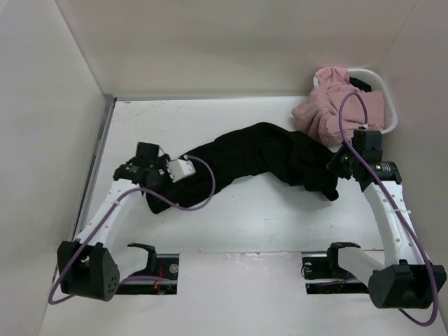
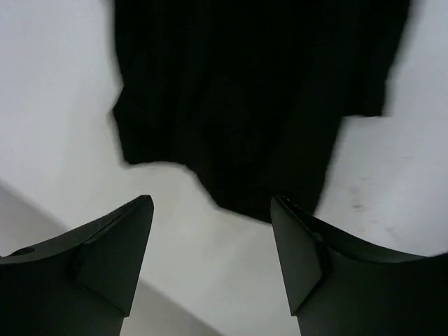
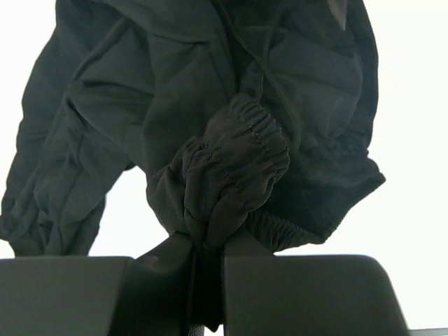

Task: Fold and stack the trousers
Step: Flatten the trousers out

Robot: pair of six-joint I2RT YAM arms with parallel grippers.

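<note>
The black trousers (image 1: 266,157) lie stretched across the middle of the white table, legs toward the left, waist bunched at the right. My right gripper (image 1: 336,168) is shut on the gathered elastic waistband (image 3: 231,175), which bulges out above the fingers. My left gripper (image 1: 155,183) is open and empty, held just short of the leg ends (image 2: 252,112); both fingertips (image 2: 140,210) show bare table between them. The drawstring is not visible.
A white basket (image 1: 381,91) heaped with pink clothes (image 1: 336,105) stands at the back right, just behind the right arm. White walls close in the table on the left, back and right. Purple cables loop off both arms.
</note>
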